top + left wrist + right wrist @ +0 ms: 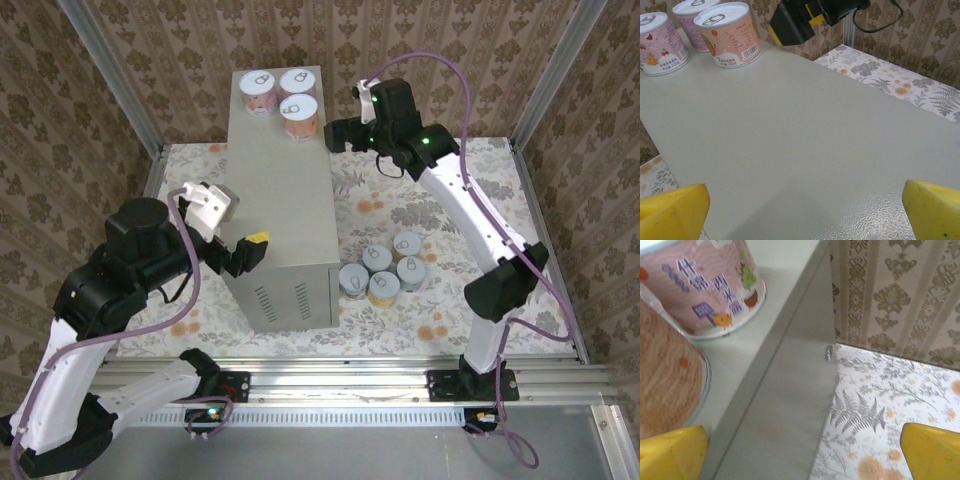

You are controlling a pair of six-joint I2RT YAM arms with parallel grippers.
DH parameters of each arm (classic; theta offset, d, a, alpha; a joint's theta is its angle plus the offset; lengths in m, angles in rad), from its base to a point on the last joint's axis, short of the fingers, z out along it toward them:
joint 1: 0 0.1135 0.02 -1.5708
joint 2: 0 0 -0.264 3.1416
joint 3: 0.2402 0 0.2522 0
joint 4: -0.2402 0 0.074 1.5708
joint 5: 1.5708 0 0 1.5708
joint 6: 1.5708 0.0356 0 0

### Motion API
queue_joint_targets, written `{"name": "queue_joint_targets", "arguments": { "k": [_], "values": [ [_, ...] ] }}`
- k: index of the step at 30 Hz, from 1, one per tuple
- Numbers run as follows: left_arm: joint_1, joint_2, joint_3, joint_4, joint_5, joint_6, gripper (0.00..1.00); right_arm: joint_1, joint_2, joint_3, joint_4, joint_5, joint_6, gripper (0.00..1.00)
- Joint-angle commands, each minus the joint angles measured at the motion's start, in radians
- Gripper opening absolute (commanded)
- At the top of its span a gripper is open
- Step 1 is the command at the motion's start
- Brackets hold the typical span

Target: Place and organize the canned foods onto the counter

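Nearest you, five short white-lidded cans (385,275) wait on the floral floor (440,215), at 4 o'clock of the tall grey-beige metal counter (285,200). The left gripper (250,251) hovers at 8 o'clock, spread wide and empty. Two pink-labelled cans (283,95) and an orange-labelled one stand at 12 o'clock. The right gripper (335,135) beside them is wide and apparently empty. Next, fetch a floor can.

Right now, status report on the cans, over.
Left gripper open, over counter. Right gripper open, beside three cans on counter. Five cans on floral floor. Nothing in the way.
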Motion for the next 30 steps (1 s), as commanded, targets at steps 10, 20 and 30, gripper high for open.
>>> {"name": "queue_joint_targets", "arguments": {
  "k": [10,20,30],
  "values": [
    [0.009,0.017,0.041,0.01,0.042,-0.018,1.0,0.04,-0.473,-0.477,-0.004,0.128,0.047,1.0],
    [0.002,0.087,0.07,0.081,0.166,-0.069,1.0,0.138,-0.756,-0.889,-0.102,0.265,0.272,1.0],
    [-0.037,0.118,0.048,0.134,0.199,-0.099,1.0,0.143,-0.894,-1.2,-0.224,0.388,0.534,1.0]
  ]
}}
